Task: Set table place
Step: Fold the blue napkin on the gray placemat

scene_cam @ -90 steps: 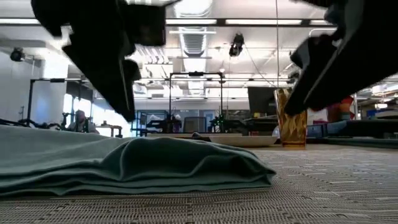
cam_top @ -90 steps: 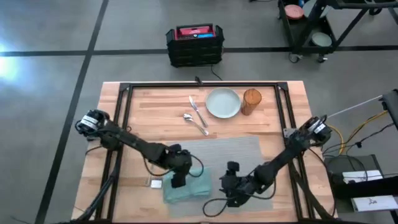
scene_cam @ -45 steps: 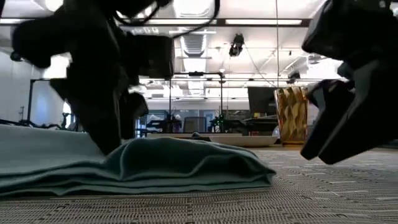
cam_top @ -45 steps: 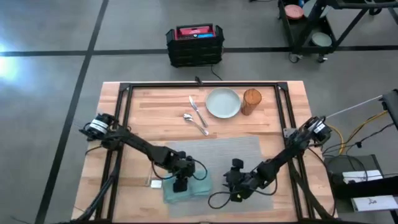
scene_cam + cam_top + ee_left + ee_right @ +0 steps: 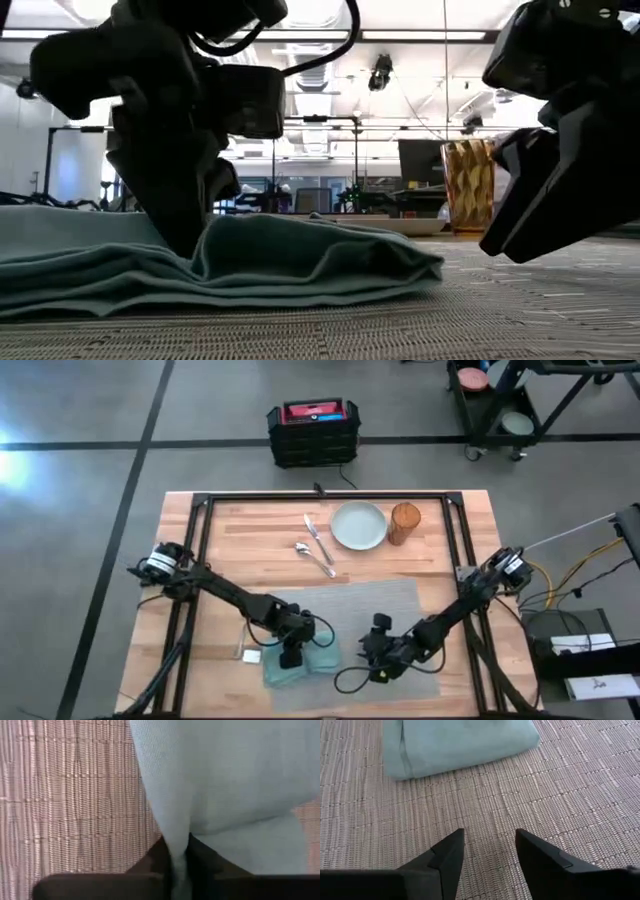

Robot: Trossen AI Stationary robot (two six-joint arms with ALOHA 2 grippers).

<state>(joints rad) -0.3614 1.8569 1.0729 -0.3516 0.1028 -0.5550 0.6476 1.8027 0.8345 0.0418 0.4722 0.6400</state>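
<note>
Napkin [image 5: 300, 663] in left end effector [image 5: 291, 658]

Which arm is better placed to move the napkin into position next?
Left, most likely. The left claw is shut on a fold of the teal napkin, as the left wrist view shows. The right claw is open over bare placemat beside the napkin, holding nothing.

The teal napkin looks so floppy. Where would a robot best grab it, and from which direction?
Best from above, pinching a raised fold. The napkin lies bunched on the placemat, flat edges hugging the weave, so a ridge offers grip. The left gripper already pinches one fold; the right gripper hovers open nearby.
</note>
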